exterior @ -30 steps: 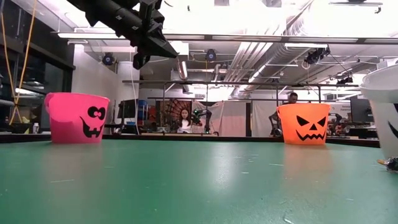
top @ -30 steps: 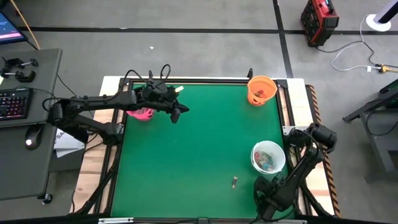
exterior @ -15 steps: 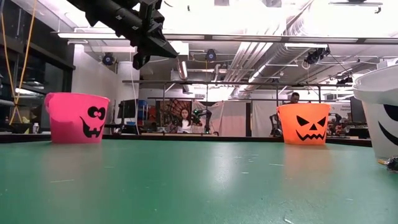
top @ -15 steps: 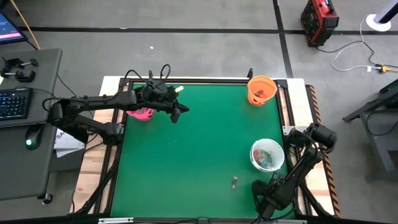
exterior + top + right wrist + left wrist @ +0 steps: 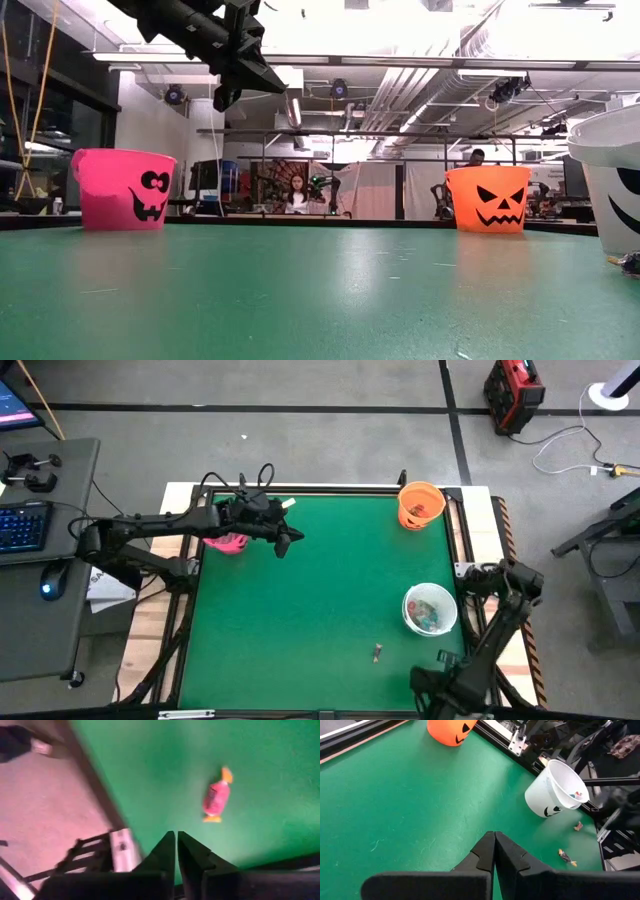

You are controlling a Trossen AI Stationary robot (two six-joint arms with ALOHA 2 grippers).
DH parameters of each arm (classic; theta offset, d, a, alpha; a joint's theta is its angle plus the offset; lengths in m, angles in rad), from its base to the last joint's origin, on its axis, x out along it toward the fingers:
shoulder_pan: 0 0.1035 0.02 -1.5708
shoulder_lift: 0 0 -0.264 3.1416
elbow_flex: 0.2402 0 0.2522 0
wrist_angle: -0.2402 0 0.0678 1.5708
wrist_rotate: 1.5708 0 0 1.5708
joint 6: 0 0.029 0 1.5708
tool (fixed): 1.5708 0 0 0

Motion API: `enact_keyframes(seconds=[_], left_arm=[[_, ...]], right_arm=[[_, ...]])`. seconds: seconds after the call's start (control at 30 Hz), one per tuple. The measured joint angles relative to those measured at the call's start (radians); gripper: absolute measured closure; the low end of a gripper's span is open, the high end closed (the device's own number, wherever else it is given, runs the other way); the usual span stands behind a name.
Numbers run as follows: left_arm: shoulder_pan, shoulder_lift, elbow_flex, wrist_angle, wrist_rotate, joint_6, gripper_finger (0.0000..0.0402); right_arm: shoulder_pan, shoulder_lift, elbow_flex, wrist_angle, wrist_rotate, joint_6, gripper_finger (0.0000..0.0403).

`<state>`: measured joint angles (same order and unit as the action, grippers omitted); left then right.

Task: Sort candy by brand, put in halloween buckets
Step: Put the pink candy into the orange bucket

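Note:
The pink bucket stands at the far left, the orange bucket at the far right, and the white bucket, with candy in it, at the near right. One brownish candy and one pink candy lie loose on the green table. My right gripper is shut and empty, pointing down above the table's near right corner beside the pink candy. My left gripper is shut and empty, held high beside the pink bucket.
The table's dark frame and wooden border run close beside my right arm. In the left wrist view, both loose candies lie near the white bucket. People sit in the room beyond the table.
My right hand has risen and drawn back toward the table's near edge, uncovering the pink candy that lies on the table below it. The white bucket has shifted slightly. My left arm has kept still.

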<state>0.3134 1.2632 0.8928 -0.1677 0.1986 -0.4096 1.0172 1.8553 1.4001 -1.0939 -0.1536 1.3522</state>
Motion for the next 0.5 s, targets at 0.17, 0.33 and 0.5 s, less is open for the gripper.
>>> enact_keyframes(seconds=[0.17, 0.33, 0.5], left_arm=[[0.000, 0.000, 0.000, 0.000, 0.000, 0.000, 0.0402], [0.000, 0.000, 0.000, 0.000, 0.000, 0.001, 0.0401], [0.000, 0.000, 0.000, -0.001, 0.001, 0.013, 0.0401]], right_arm=[[-0.024, -0.065, 0.125, -0.037, 0.209, -0.100, 0.0397], [-0.064, -0.121, 0.118, -0.179, 0.329, -0.007, 0.0397], [-0.029, -0.133, 0.021, -0.105, 0.183, 0.136, 0.0365]])
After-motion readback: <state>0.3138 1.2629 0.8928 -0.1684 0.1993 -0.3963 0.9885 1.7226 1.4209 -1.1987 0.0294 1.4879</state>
